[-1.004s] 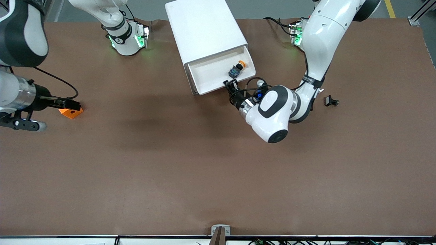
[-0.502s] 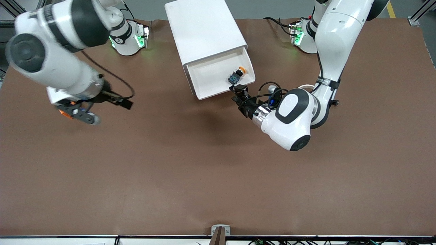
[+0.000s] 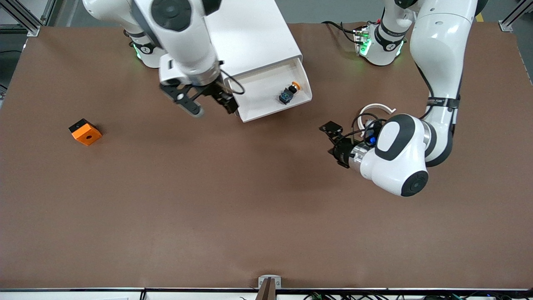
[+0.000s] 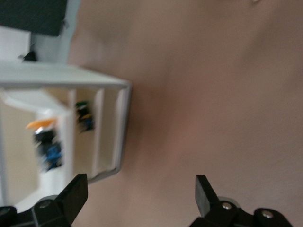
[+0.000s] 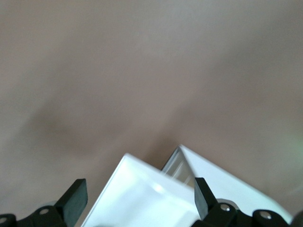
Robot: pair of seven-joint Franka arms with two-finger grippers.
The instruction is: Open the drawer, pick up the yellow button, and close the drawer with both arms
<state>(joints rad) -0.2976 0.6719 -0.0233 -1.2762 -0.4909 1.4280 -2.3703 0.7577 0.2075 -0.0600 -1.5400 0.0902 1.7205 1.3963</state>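
The white cabinet [image 3: 250,33] stands at the table's edge between the arm bases, its top drawer [image 3: 258,89] pulled open. The button [image 3: 288,93] lies in the drawer, at the end toward the left arm. My right gripper [image 3: 222,101] is open over the drawer's corner toward the right arm's end; in the right wrist view the drawer's white corner [image 5: 142,196] shows between its fingers [image 5: 75,194]. My left gripper [image 3: 331,141] is open and empty over bare table, off the drawer's front corner. The left wrist view shows the drawer [image 4: 120,127] and the button [image 4: 47,146].
An orange square block [image 3: 85,132] lies on the table toward the right arm's end. A white curved ring [image 3: 377,108] shows beside the left arm's wrist, partly hidden by it. The brown table [image 3: 233,208] stretches toward the camera.
My right arm has swung from the orange block to the open drawer's corner. My left gripper has drawn back from the drawer's front, toward the left arm's end and the camera.
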